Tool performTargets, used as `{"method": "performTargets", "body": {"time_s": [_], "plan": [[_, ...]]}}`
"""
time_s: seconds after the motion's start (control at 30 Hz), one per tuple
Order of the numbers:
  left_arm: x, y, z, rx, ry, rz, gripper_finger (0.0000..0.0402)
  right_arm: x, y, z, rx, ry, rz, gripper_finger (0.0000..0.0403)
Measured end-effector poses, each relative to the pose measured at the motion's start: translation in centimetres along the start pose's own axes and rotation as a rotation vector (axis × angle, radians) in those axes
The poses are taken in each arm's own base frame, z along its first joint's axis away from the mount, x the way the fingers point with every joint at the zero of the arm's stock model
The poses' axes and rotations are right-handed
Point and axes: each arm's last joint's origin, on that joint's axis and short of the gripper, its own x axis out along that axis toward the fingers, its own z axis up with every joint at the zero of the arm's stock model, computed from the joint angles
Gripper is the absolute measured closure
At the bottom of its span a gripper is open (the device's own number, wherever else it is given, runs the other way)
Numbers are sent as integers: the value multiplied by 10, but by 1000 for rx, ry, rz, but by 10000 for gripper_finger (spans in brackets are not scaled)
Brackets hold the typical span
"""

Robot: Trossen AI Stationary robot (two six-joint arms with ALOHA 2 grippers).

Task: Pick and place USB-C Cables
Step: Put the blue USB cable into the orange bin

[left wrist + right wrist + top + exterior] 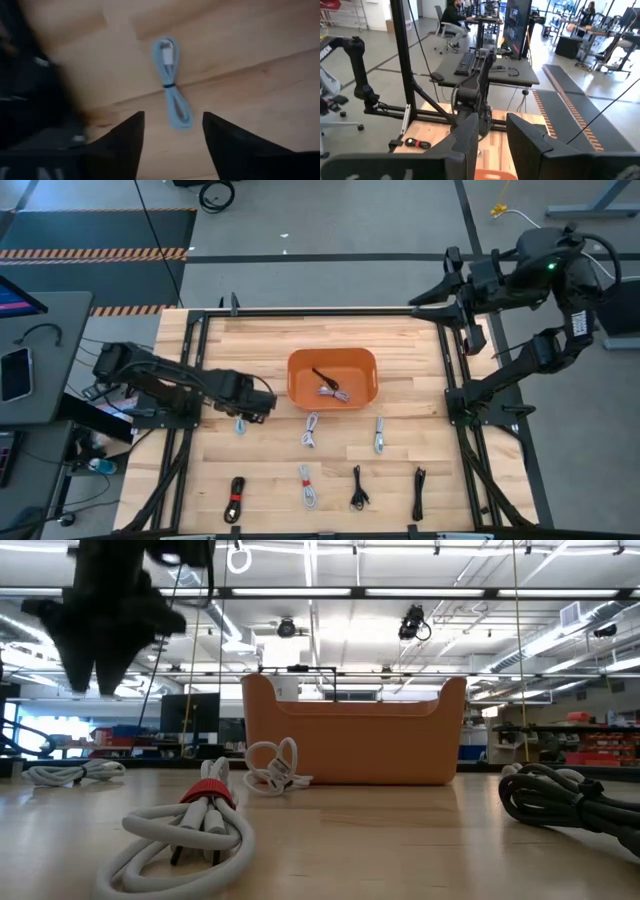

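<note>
Several small coiled USB-C cables lie flat on the wooden table, and two more, one black and one grey [333,387], sit in the orange bin [300,370]. My left gripper [172,125] hovers open above a light blue cable [171,82], which shows between its fingers and lies near the table's left side [240,425]. In the low view this gripper [110,635] hangs well above the tabletop. My right gripper [492,127] is open and raised beyond the table's far right corner [447,285].
Light cables lie near the bin [310,430] [379,435]. Along the near edge are a black cable with a red band [235,498], a white one [307,487] and two black ones [357,488] [419,492]. A black frame [320,311] borders the table.
</note>
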Motion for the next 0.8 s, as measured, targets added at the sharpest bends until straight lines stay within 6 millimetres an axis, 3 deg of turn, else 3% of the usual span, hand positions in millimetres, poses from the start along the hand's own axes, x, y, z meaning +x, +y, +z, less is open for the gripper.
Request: {"method": "performTargets", "body": {"time_s": [0.17,0.4,0.8], "plan": [[38,6,-10,-9,84,7,162,6,0,-1,35,10,22,296],[73,15,-15,-84,120,-30,159,8,0,-1,50,10,34,296],[76,-3,-8,-200,44,-258,158,8,0,1,37,-8,33,296]]}}
